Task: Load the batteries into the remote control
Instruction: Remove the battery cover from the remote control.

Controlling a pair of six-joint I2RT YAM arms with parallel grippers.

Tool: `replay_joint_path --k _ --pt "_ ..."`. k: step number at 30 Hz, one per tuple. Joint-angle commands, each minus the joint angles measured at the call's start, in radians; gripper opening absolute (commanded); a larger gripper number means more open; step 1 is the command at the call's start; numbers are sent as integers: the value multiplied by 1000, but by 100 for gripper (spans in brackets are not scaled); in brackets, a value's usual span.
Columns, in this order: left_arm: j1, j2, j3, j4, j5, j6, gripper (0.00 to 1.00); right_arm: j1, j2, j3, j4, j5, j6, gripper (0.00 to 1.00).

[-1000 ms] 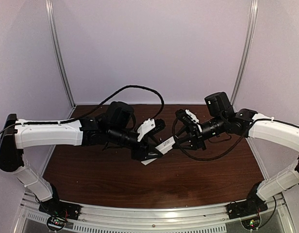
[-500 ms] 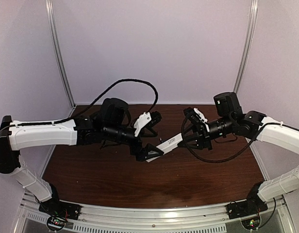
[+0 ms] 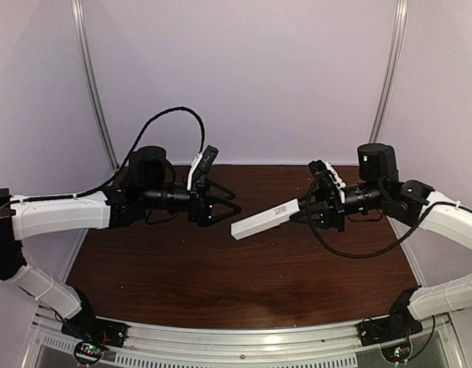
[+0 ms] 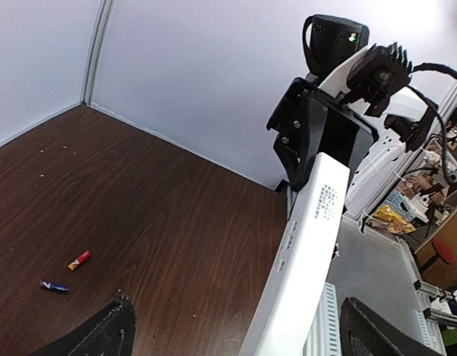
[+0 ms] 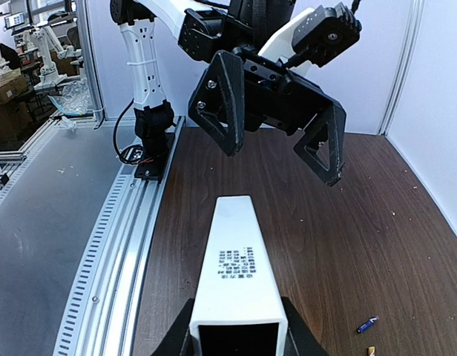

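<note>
White remote control (image 3: 265,220) hangs above the worktop (image 3: 221,284), one end clenched in our right pincer (image 3: 303,212). Our left pincer (image 3: 227,207) gapes wide, grasping nothing. Red-orange battery (image 4: 79,259) and blue battery (image 4: 53,286) lie near each other on the worktop.

The white remote control (image 3: 265,220) is held aloft by one end, nearly level, over the tabletop (image 3: 221,284); the blue battery (image 4: 54,286) and red-orange battery (image 4: 79,260) are laid close together on it.

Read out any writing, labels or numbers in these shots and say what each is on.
On the remote control: a small block of black print, several lines, too blurred to read.
On the red-orange battery and the blue battery: too small to show any print.
No other text.
</note>
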Motion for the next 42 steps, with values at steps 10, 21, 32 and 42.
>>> replay_joint_path --k 10,21,32,42 --pt "17 169 25 465 388 -379 96 -5 -154 -70 157 30 -92 0" --pt "17 217 37 623 463 -532 69 -6 -167 -78 141 84 -165 0" --pt "17 257 49 664 506 -605 62 -5 -171 -78 135 85 -233 0" --pt "17 283 74 628 512 -602 26 -6 -165 -64 96 83 -273 0"
